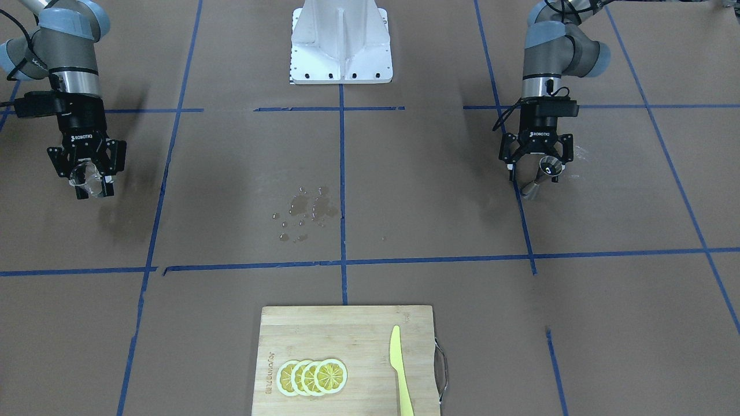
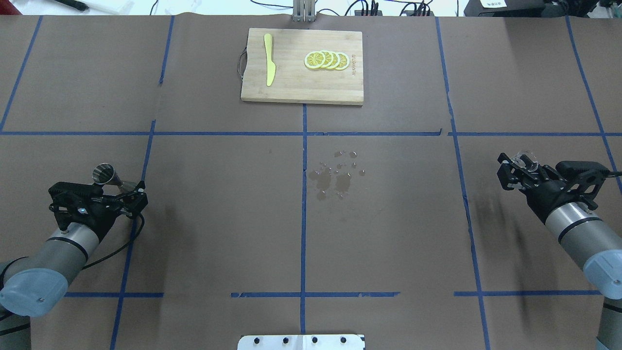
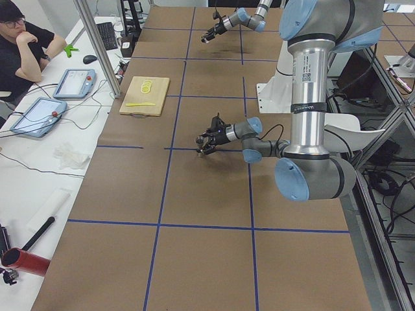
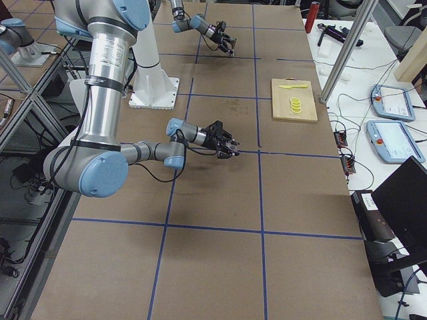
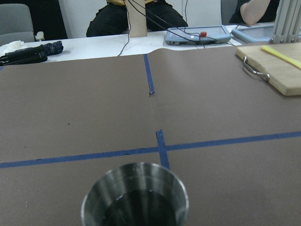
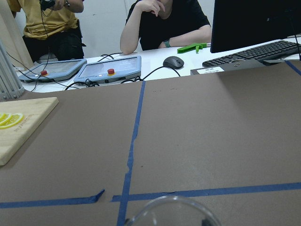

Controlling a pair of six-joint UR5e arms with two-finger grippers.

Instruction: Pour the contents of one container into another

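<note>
The steel jigger (image 1: pixel 546 169) (image 2: pixel 104 174) stands at my left side, between the fingers of my left gripper (image 1: pixel 535 176). The jaws stand wider than its waist, so that gripper is open around it. Its round mouth (image 5: pixel 135 197), dark inside, fills the bottom of the left wrist view. The clear glass (image 1: pixel 87 175) (image 2: pixel 525 159) sits in my right gripper (image 1: pixel 93 189), whose fingers press against its sides low over the table. Only the glass's rim (image 6: pixel 171 212) shows in the right wrist view.
Spilled water drops (image 1: pixel 303 211) lie mid-table between the arms. At the far edge a wooden cutting board (image 1: pixel 347 323) carries lemon slices (image 1: pixel 312 377) and a yellow knife (image 1: pixel 400 370). The white robot base (image 1: pixel 341 46) stands at the near edge. Operators sit beyond the table.
</note>
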